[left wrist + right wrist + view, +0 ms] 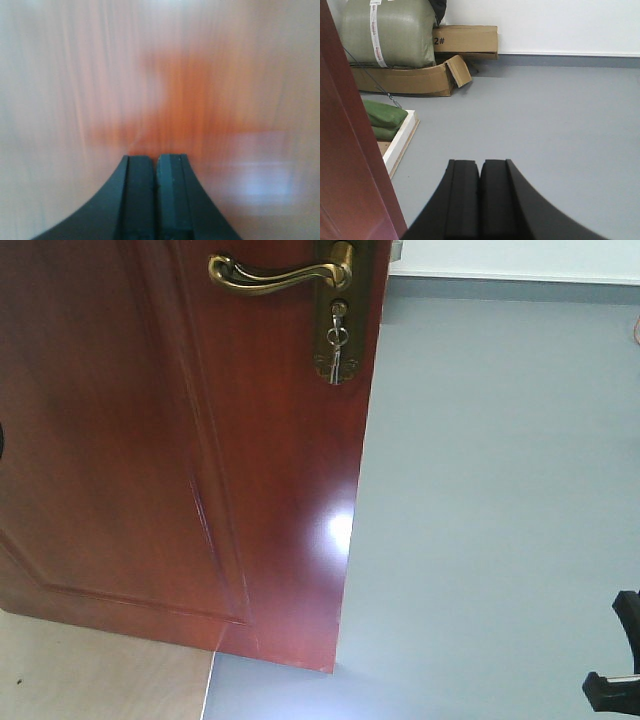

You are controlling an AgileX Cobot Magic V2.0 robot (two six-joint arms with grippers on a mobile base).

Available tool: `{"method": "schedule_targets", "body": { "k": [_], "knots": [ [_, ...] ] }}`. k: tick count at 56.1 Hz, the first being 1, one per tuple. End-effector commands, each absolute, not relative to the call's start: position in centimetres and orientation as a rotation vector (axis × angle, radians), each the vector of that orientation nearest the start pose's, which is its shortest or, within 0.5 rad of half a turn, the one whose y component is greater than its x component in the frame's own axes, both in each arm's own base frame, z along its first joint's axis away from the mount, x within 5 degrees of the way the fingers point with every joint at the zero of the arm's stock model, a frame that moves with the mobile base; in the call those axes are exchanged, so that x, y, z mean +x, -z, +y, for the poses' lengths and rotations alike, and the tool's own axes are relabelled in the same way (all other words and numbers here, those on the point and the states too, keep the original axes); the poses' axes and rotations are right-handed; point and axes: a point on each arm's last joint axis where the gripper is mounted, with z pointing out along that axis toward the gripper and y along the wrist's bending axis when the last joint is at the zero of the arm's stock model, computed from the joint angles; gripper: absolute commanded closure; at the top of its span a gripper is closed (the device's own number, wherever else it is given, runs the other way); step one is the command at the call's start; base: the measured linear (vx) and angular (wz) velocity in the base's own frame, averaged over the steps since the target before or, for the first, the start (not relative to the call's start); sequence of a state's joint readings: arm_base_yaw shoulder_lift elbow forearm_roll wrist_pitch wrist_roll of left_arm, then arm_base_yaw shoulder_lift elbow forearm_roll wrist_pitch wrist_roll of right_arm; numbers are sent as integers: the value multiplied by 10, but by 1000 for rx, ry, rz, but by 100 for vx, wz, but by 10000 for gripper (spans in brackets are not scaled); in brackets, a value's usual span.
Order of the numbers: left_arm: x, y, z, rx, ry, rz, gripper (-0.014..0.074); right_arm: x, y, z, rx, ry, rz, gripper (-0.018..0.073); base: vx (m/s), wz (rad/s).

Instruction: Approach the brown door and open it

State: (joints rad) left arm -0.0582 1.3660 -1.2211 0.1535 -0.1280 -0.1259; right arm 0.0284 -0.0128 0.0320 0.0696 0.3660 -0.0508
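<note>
Grey floor (500, 500) lies ahead of the closed right tool (480, 172); the closed, empty left tool (156, 165) presses the ajar brown door (150, 440) (pushing it, likely).

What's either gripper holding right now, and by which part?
Nothing. The left gripper is shut and empty, close against the brown door. The right gripper is shut and empty over the grey floor. The brass lever handle is ungrasped.

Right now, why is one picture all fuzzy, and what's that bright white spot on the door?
Left wrist view: the brown door sits so close that its wood is a blur, with the shut left gripper sharper. Front view: the white spot is light glaring off the glossy door. Right wrist view: sharp and evenly lit.
</note>
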Motion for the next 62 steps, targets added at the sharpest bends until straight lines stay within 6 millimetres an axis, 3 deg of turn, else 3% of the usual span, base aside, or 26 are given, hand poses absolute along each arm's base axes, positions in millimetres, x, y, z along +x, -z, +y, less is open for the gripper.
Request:
{"method": "schedule_targets", "body": {
  "k": [1, 8, 17, 26, 49, 62],
  "knots": [
    [308, -445, -22, 75, 52, 1433, 575, 54, -176, 3, -33, -41, 1791, 559, 0, 0],
    [292, -450, -20, 69, 39, 1479, 575, 54, -176, 3, -33, -41, 1791, 559, 0, 0],
    [257, -446, -18, 80, 37, 1426, 575, 54, -176, 3, -33, -41, 1791, 559, 0, 0],
    [222, -413, -17, 77, 66, 1399, 575, 54, -176, 3, -33, -41, 1791, 559, 0, 0],
    [108, -318, -10, 72, 73, 1379, 575, 54, -176, 3, -33, -41, 1791, 559, 0, 0],
    [68, -253, -7, 72, 70, 1357, 575, 54, -176, 3, -33, -41, 1791, 559, 0, 0]
  ]
}}
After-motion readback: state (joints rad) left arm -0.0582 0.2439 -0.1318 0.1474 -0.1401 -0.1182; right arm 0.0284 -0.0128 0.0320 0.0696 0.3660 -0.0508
